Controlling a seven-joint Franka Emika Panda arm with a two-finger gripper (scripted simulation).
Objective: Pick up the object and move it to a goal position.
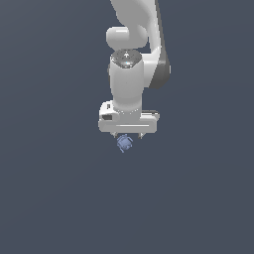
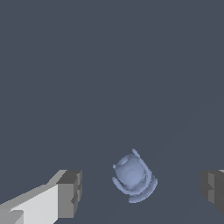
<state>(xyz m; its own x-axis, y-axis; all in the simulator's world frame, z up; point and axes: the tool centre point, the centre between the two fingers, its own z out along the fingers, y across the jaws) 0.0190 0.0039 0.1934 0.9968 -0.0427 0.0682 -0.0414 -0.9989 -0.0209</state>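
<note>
The claw point(image 1: 128, 135) is spread wide, with the object point(image 1: 124, 143) lying below its fingers point(image 2: 70, 193) on the tabletop point(image 1: 49, 198), ungrasped. Alignment appears unfinished; closing, lifting and carrying to the goal are judged outstanding.

The arm point(image 1: 130, 74) is glossy white with rounded, cylindrical links and a dark grey joint band. Its end effector point(image 1: 128, 135) has a wide white block body, with white fingers point(image 2: 41, 203) tipped by grey ridged pads point(image 2: 70, 193).
</note>
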